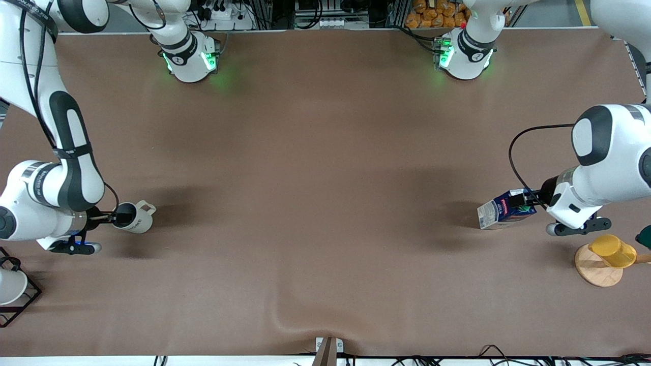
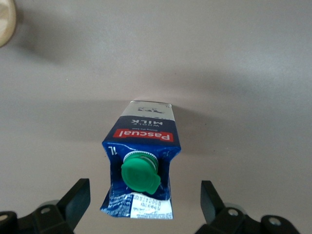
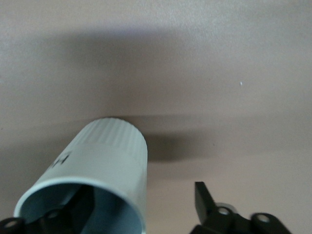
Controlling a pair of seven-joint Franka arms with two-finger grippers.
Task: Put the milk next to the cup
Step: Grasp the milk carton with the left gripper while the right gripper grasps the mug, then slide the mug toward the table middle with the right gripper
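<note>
The milk, a dark blue carton with a green cap, red band and white lower part, stands on the table at the left arm's end. My left gripper is open around its top. In the left wrist view the carton sits between the two fingers with a gap on each side. The cup, an off-white mug with a loop handle, stands at the right arm's end. My right gripper is open at its rim. In the right wrist view one finger is inside the mug and the other stays outside, apart from the wall.
A yellow cup on a wooden disc stands nearer the front camera than the milk, close to the left arm. A white cup in a black wire rack sits at the left edge of the front view. The brown cloth has a ridge near the front edge.
</note>
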